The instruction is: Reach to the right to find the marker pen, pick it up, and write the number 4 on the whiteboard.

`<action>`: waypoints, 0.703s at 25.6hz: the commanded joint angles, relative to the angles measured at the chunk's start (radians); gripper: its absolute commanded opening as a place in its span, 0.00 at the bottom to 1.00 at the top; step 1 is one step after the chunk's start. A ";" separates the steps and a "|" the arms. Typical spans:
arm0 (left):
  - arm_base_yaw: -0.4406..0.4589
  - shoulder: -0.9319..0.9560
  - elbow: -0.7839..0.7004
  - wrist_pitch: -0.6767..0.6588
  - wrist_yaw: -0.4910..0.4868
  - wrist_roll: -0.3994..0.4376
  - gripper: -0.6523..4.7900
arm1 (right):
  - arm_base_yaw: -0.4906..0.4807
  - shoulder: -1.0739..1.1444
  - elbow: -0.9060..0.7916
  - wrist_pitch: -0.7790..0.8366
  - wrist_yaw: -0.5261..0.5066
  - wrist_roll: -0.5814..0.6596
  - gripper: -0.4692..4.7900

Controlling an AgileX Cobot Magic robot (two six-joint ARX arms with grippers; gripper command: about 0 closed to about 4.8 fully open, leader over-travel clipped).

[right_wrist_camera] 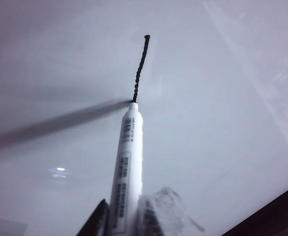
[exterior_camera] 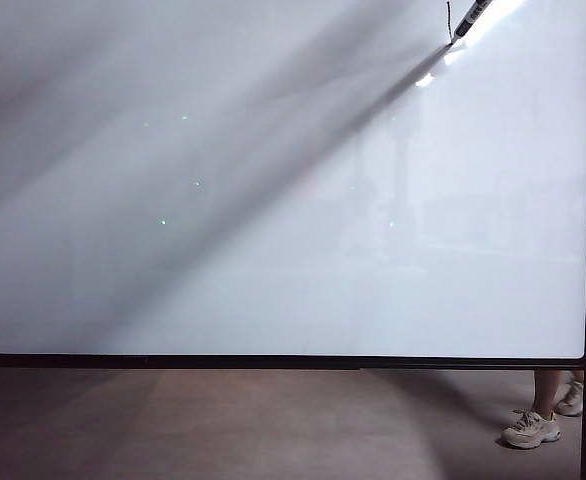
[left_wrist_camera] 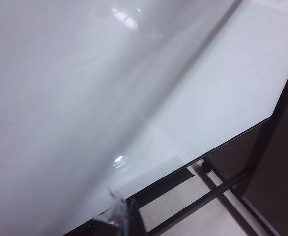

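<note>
Much is cut off. In the exterior view only the lower end of the one marker pen shows near the top right corner of the whiteboard; the right gripper is out of that frame. The right wrist view shows the right gripper with its fingers clamped on the pen's white barrel, its tip touching the board at the end of one black stroke. The left gripper shows only as a blurred sliver near the board's bottom edge; whether its fingers are apart cannot be told. One person's shoes stand on the floor, legs cut off by the board.
</note>
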 commanded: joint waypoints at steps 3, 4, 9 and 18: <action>0.001 -0.005 0.004 0.011 0.002 0.003 0.11 | -0.001 0.003 0.004 0.025 0.001 0.002 0.08; 0.001 -0.005 0.004 0.011 0.002 0.003 0.11 | -0.001 0.003 0.004 0.026 0.006 0.002 0.08; 0.001 -0.005 0.004 0.011 0.002 0.003 0.11 | -0.019 0.002 0.005 0.024 0.012 0.002 0.08; 0.001 -0.005 0.004 -0.003 0.002 0.003 0.11 | -0.068 -0.001 0.005 0.021 0.011 0.006 0.08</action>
